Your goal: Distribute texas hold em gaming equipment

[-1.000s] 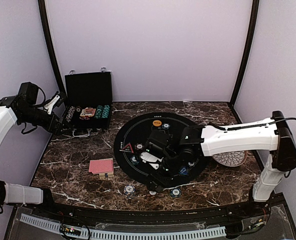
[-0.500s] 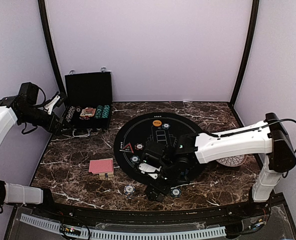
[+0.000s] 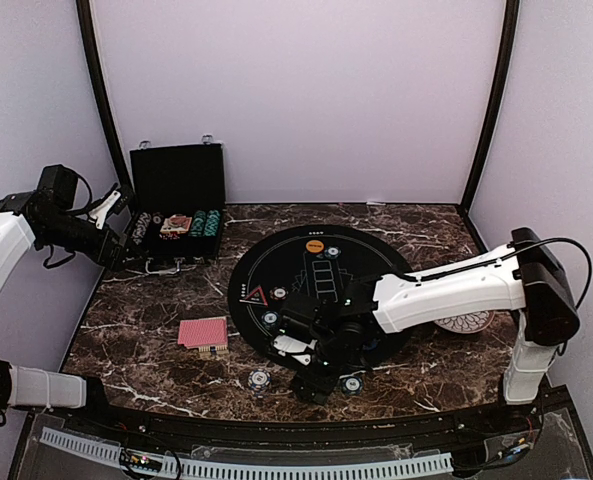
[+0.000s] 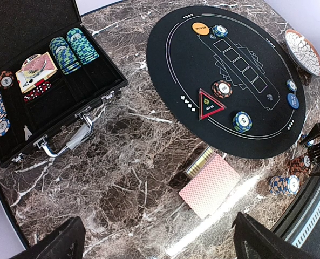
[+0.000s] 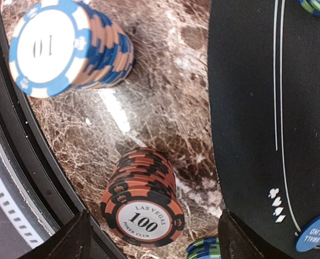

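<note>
My right gripper (image 3: 311, 386) (image 5: 154, 229) hangs open over the table's near edge. Its fingers stand either side of a stack of orange-and-black "100" chips (image 5: 143, 205) with a gap on each side. A blue-and-white chip stack (image 3: 260, 380) (image 5: 62, 46) stands to its left and a blue-green stack (image 3: 351, 384) to its right. The red-backed card deck (image 3: 203, 333) (image 4: 209, 185) lies left of the round black mat (image 3: 321, 290). An orange button disc (image 3: 315, 243) and a blue one (image 4: 293, 101) lie on the mat. My left gripper (image 3: 114, 222) (image 4: 160, 248) is open and empty, high beside the case.
The black hard case (image 3: 176, 200) stands open at the back left with chips and cards inside. A white petal-pattern plate (image 3: 468, 320) sits right of the mat. A red triangle marker (image 4: 210, 103) and single chips lie on the mat. The table's raised black rim (image 5: 19, 162) runs close by the stacks.
The right gripper has moved off the mat toward the near edge and come down around the orange-and-black stack, its jaws narrowing slightly. The left arm has not moved.
</note>
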Controlling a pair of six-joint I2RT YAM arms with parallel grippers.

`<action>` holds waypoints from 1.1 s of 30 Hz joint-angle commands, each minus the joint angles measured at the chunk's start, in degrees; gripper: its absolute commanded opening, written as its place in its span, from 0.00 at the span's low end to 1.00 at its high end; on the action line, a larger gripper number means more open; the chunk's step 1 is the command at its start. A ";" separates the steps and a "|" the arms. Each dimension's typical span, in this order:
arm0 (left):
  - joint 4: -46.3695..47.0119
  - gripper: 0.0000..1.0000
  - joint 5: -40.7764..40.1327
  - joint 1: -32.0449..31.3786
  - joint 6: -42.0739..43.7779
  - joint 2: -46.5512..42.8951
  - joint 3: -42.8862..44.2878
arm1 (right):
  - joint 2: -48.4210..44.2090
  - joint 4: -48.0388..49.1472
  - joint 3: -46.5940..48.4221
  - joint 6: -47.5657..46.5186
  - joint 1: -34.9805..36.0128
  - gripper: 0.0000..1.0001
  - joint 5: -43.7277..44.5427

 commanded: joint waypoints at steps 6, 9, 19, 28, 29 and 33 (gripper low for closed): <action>-0.26 0.99 0.64 -0.26 0.87 -0.24 0.35 | 1.47 1.31 2.59 -0.81 0.85 0.69 1.14; -0.32 0.99 0.44 -0.22 0.86 -0.35 0.44 | 1.65 1.35 2.67 -0.86 0.90 0.68 1.10; -0.58 0.99 0.00 -0.19 1.03 -0.59 0.61 | 2.18 1.25 2.94 -1.04 1.32 0.56 1.18; -0.56 0.99 -0.17 -0.21 1.11 -0.55 0.58 | 0.52 -0.52 3.96 -0.74 1.48 0.41 2.21; -0.52 0.99 -0.14 -0.26 1.05 -0.55 0.58 | 0.33 -0.87 4.11 -0.66 1.48 0.40 2.30; -0.40 0.99 0.05 -0.28 0.92 -0.43 0.53 | -0.46 -1.62 4.43 -0.43 1.45 0.31 2.52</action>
